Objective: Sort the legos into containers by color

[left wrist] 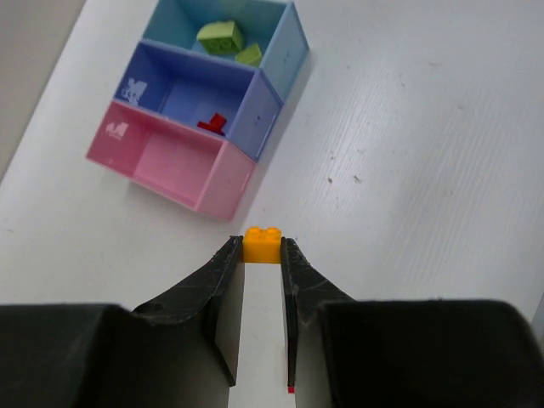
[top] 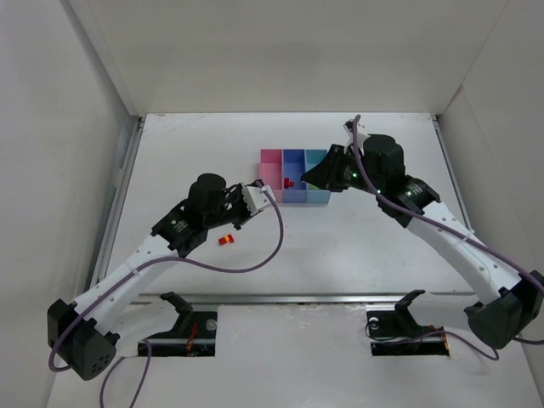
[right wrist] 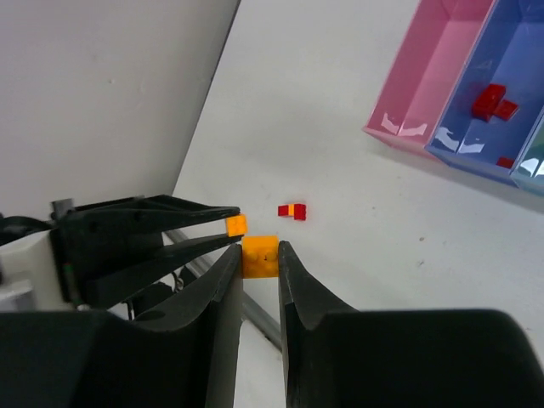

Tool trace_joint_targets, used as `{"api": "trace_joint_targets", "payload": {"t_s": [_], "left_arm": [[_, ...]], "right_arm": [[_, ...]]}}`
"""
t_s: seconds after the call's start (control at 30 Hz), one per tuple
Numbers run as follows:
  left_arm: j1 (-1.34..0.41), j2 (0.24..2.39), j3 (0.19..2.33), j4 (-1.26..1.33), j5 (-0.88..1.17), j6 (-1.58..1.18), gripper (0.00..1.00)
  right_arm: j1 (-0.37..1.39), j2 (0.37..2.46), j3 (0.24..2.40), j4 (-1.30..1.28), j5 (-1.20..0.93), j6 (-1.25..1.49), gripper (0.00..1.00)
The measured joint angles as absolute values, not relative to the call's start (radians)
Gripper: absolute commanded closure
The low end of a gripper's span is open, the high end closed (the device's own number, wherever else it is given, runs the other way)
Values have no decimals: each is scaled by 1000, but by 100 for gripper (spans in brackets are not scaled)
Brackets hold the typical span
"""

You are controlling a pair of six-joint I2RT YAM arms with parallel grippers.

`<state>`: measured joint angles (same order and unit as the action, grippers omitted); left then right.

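Between left gripper [left wrist: 261, 243] tips, orange lego [left wrist: 263, 246]

Bright, even overhead light, white tabletop [top: 357, 246] close to blown out. Shadows soft and faint around the pink-blue-cyan plastic three-bin tray [top: 294, 197]. Small white glare spots on its glossy walls in both wrist views. Tray sharp in all three views.
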<state>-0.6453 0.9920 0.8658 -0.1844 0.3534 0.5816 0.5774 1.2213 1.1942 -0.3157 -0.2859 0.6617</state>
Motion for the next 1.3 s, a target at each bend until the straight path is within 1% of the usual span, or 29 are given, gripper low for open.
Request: {"api": "trace_joint_targets", "payload": {"t_s": [0.3, 0.4, 0.5, 0.63, 1.0, 1.13, 1.17, 1.23, 1.27, 1.3], "left_arm": [[-618, 991, 851, -220, 322, 564, 100], [-595, 989, 844, -212, 292, 520, 100], [-553, 984, 821, -199, 238, 448, 100], [-510, 965, 795, -191, 190, 357, 100], [-501, 892, 761, -170, 116, 275, 100], [-501, 892, 759, -167, 101, 270, 100], [-500, 892, 759, -166, 99, 270, 100], [-500, 892, 752, -157, 96, 268, 100], [-500, 892, 748, -154, 96, 267, 100], [-500, 893, 744, -154, 96, 267, 100]], "right_arm": [[576, 1200, 1193, -328, -284, 657, 100], [576, 1234, 1206, -338, -272, 631, 100], [576, 1362, 1295, -361, -258, 582, 100], [576, 1617, 1492, -396, -234, 522, 100], [576, 2122, 1963, -492, -175, 403, 100], [576, 2201, 2004, -532, -155, 381, 91], [576, 2211, 2004, -545, -151, 379, 83], [576, 2225, 2004, -558, -148, 374, 72], [576, 2230, 2005, -564, -149, 372, 56], [576, 2234, 2007, -570, -150, 371, 49]]}}
